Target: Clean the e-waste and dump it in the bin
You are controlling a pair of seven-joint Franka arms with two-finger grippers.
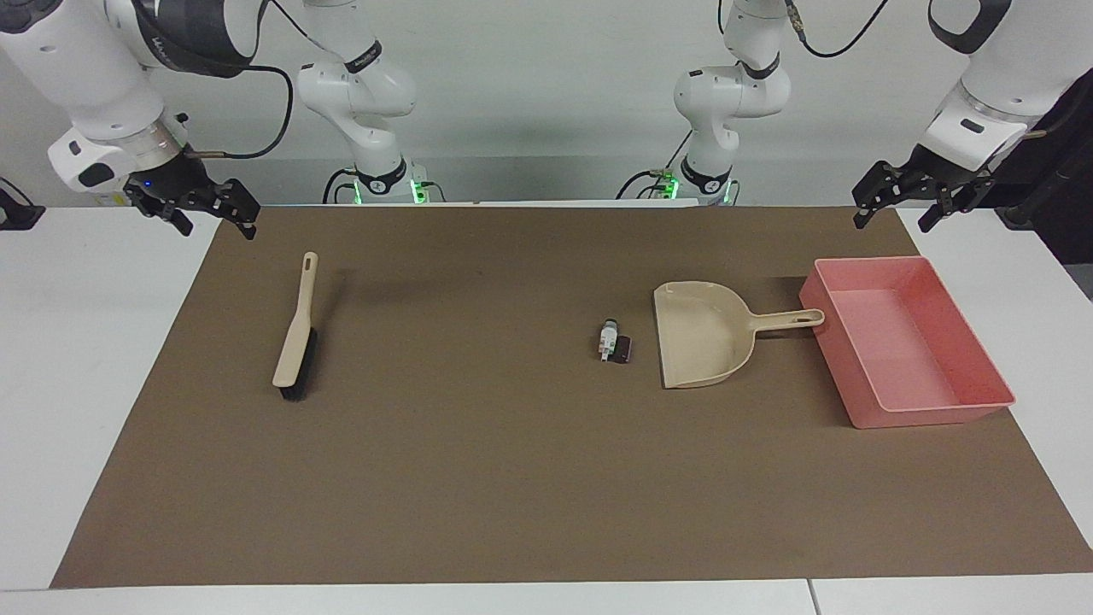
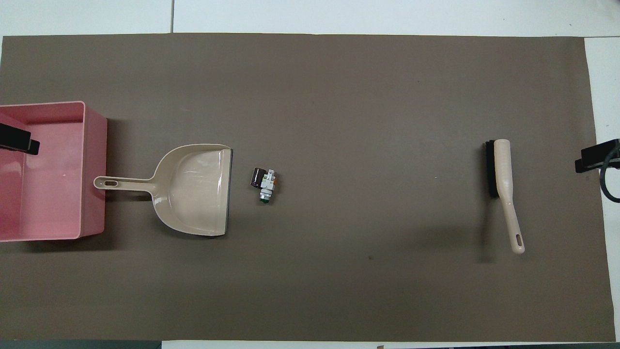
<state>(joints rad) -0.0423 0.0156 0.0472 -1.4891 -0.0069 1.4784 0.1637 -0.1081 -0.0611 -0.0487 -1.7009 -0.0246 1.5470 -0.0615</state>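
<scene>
Both our grippers hang spread and idle, right gripper (image 1: 195, 203) nearest the brush (image 1: 296, 335), left gripper (image 1: 919, 193) over the bin (image 1: 914, 408), while e-waste (image 1: 613, 341) sits just beside the dustpan (image 1: 696, 342) mouth, ready for sweeping in.

In the overhead view the bin (image 2: 92, 169) is cut off at the picture's edge, each claw shows only as a dark tip at a side edge, and the e-waste (image 2: 265, 182) is too small to tell its parts apart.
</scene>
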